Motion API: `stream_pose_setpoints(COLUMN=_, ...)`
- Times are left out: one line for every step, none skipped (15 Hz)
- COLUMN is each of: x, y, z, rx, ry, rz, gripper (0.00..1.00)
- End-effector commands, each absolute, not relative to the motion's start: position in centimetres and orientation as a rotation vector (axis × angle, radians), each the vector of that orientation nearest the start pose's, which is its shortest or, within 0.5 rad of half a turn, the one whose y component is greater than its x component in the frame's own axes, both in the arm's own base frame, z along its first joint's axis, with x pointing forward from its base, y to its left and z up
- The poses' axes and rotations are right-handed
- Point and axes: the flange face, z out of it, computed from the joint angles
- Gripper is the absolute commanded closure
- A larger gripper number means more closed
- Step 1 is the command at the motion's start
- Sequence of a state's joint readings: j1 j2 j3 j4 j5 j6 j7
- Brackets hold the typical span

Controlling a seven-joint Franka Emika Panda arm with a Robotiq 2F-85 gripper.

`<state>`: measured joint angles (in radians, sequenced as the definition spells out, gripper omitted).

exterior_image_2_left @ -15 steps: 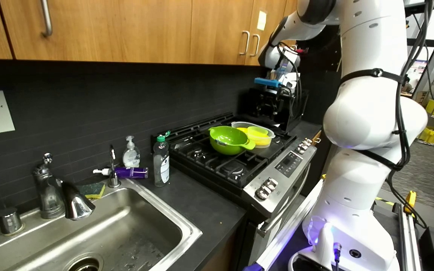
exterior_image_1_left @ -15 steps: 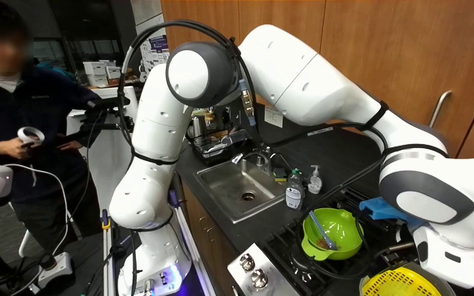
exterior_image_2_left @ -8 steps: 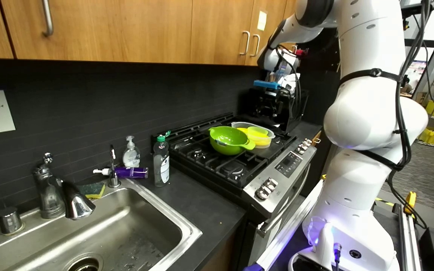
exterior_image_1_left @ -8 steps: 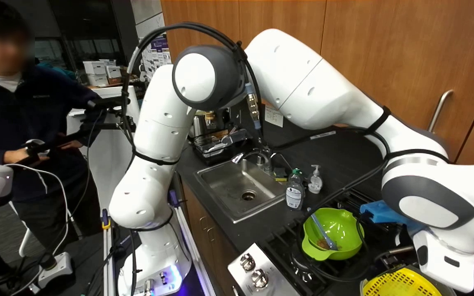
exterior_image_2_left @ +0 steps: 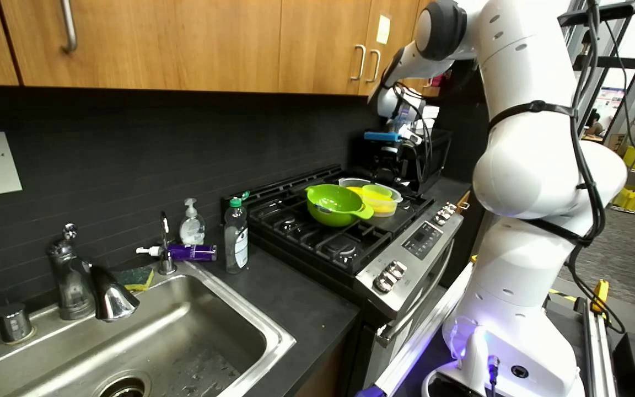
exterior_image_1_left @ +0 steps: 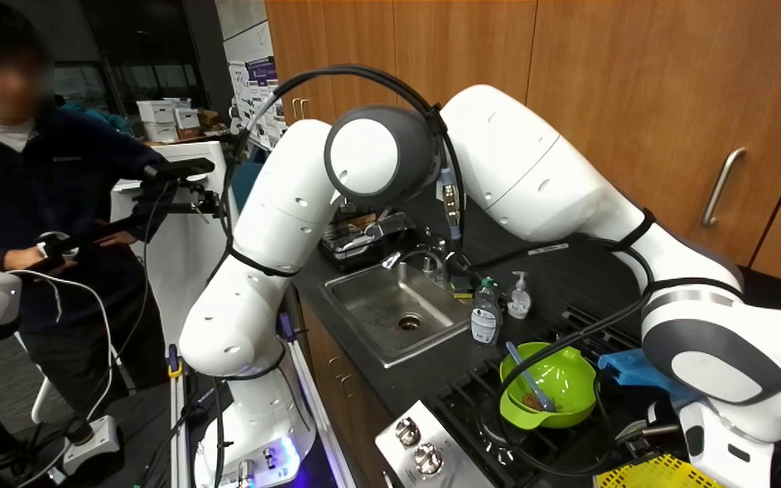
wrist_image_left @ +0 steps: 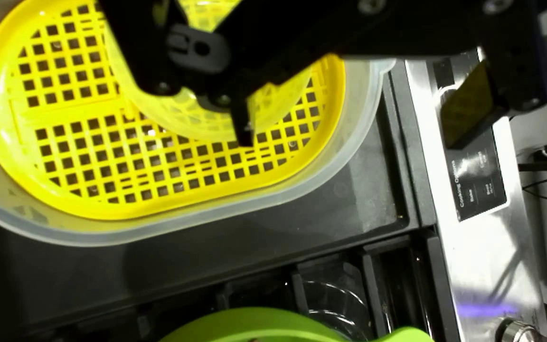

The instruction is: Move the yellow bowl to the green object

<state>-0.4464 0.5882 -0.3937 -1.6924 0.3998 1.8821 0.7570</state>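
Note:
In an exterior view the small lime-yellow bowl (exterior_image_2_left: 378, 191) sits inside the yellow strainer. From the wrist view the bowl (wrist_image_left: 178, 124) looks translucent, and my gripper's black parts cover much of it. My gripper (wrist_image_left: 354, 126) is open with nothing held; one finger (wrist_image_left: 242, 126) overlaps the bowl's near side, the other (wrist_image_left: 468, 111) lies over the stove's control panel. The gripper (exterior_image_2_left: 386, 168) hangs above the container in an exterior view. The green object, a bright green bowl (exterior_image_2_left: 331, 208), stands on the burner grates; the green bowl (exterior_image_1_left: 563, 390) holds a grey-blue utensil.
A clear oval container (wrist_image_left: 302, 183) holds the perforated yellow strainer (wrist_image_left: 112, 209) on the stove's dark middle plate. Nearby are the stove knobs (exterior_image_2_left: 390, 275), a dish soap bottle (exterior_image_2_left: 236, 237) and the sink (exterior_image_2_left: 185, 320). A cable (exterior_image_1_left: 567, 339) from the arm hangs across the green bowl.
The arm has come down and the gripper is lower over the container, shifted a little toward the back wall. The bowls have not moved.

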Motion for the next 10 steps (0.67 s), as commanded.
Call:
stream_pose_setpoints(x=46.8, y=-44.7, z=25.2, rx=-1.835, ry=2.293, rz=0.535, gripper=0.00)
stream_pose_setpoints(x=46.8, y=-44.9, z=25.2, rx=-1.833, ry=2.295, rz=0.538, gripper=0.00)
stream_pose_setpoints(x=46.9, y=-45.1, z=25.2, rx=-1.824, ry=2.298, rz=0.528, gripper=0.00)
stream_pose_setpoints(x=47.2, y=-45.5, z=25.2, rx=-1.825, ry=2.292, rz=0.469, gripper=0.00)
stream_pose_setpoints(x=47.4, y=-45.8, z=25.2, rx=-1.819, ry=2.293, rz=0.436, gripper=0.00)
stream_pose_setpoints(x=47.5, y=-46.1, z=25.3, rx=-1.819, ry=2.283, rz=0.413, gripper=0.00)
stream_pose_setpoints(x=47.6, y=-46.3, z=25.4, rx=-1.816, ry=2.279, rz=0.389, gripper=0.00)
stream_pose_setpoints(x=47.6, y=-46.6, z=25.4, rx=-1.814, ry=2.276, rz=0.360, gripper=0.00)
stream_pose_setpoints(x=47.7, y=-46.9, z=25.5, rx=-1.811, ry=2.269, rz=0.329, gripper=0.00)
stream_pose_setpoints(x=47.5, y=-47.3, z=25.5, rx=-1.779, ry=2.268, rz=0.277, gripper=0.00)
